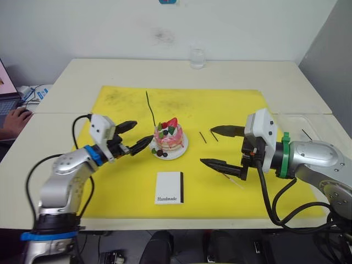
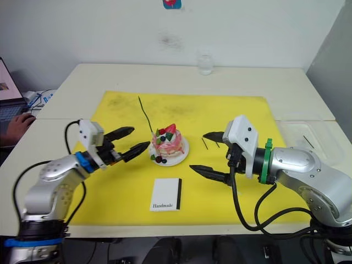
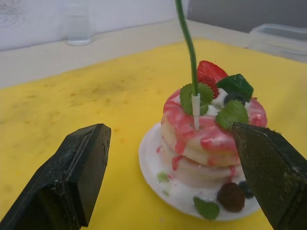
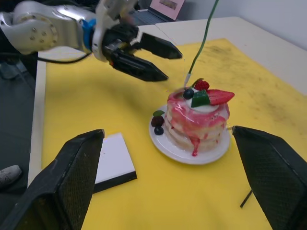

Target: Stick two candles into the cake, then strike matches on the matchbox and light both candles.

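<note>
The green candle already stands in the cake, leaning up toward 11 o'clock; the cake sits on its plate mid-mat; the left end effector hangs just at the cake's 9 o'clock, fingers apart and empty; the right end effector waits at the cake's 3 o'clock, spread wide, holding nothing; a thin pale stick lying on the mat under its lower finger may be the second candle, though I cannot tell; two matches lie between cake and right end effector, long axes running 11-to-5, so the right arm is nearer; the matchbox lies at the cake's 6 o'clock
</note>
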`<state>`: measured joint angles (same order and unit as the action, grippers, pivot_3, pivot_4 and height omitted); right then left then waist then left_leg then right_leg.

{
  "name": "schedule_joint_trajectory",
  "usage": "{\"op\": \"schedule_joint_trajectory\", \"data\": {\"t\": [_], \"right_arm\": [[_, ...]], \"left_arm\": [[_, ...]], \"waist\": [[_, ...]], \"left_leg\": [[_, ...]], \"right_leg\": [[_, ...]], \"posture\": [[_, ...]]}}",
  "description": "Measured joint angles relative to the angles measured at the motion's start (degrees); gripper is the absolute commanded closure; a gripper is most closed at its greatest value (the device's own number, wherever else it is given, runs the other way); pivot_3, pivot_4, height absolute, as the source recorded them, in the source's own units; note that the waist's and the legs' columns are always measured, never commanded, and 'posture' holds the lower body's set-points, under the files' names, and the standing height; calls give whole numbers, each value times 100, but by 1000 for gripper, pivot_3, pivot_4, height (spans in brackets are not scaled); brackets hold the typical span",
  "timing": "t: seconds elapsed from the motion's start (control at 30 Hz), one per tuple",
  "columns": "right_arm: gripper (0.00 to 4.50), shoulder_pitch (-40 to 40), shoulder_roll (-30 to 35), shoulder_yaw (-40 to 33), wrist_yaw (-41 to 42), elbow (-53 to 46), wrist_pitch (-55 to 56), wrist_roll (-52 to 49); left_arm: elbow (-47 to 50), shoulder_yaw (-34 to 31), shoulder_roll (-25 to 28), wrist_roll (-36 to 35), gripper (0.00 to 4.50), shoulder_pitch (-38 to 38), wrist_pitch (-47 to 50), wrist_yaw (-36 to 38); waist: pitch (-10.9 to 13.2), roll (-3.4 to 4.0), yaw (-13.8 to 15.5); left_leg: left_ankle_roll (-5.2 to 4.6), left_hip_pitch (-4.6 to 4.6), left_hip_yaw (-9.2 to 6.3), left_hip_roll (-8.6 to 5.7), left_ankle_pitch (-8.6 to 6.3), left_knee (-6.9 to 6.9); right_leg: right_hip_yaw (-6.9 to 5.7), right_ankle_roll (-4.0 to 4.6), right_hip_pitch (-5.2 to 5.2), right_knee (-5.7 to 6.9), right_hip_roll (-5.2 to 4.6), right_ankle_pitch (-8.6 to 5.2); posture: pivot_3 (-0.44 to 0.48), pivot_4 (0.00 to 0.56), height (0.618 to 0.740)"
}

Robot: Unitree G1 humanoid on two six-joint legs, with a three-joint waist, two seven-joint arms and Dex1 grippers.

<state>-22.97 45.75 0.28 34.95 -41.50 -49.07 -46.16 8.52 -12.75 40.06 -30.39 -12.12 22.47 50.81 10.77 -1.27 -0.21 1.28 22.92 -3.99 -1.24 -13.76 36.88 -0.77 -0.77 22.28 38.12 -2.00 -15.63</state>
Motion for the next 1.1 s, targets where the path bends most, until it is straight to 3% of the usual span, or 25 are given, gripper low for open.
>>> {"op": "schedule_joint_trajectory", "data": {"t": [0.1,0.3,0.57,0.9,1.0,1.1], "right_arm": [[0,322,192,-260,-8,-24,2,71],[0,1363,416,-389,-76,-305,128,568],[0,2065,439,283,-701,-296,107,1809],[0,2472,52,725,-784,50,364,2506],[639,2540,-32,711,-762,53,396,2577],[1632,2581,-163,704,-750,52,319,2530]], "left_arm": [[308,-85,614,-342,38,328,452,561],[1313,35,1080,-980,38,514,1001,1276],[2237,949,552,-1233,38,571,1215,1113],[2260,1254,241,-1162,38,300,1190,951],[2240,1305,224,-1102,0,298,1182,948],[2220,1352,172,-1084,0,288,1181,943]], "waist": [[1,1,5],[1,2,55],[0,3,11],[0,3,17],[0,3,16],[0,3,16]], "left_leg": [[0,1,0,0,0,-1],[-1,2,4,-1,0,4],[0,-6,6,5,0,5],[0,-5,7,3,0,7],[0,-6,5,3,1,7],[0,-5,5,3,1,10]], "right_leg": [[-1,1,0,-2,-1,-1],[1,-7,-5,-7,-6,-5],[4,-19,-3,6,3,-11],[5,-22,-5,2,5,-12],[3,-22,-6,3,6,-12],[4,-24,-7,4,6,-10]], "posture": [[0,150,740],[0,150,740],[0,150,740],[0,150,740],[0,150,740],[0,150,740]]}}
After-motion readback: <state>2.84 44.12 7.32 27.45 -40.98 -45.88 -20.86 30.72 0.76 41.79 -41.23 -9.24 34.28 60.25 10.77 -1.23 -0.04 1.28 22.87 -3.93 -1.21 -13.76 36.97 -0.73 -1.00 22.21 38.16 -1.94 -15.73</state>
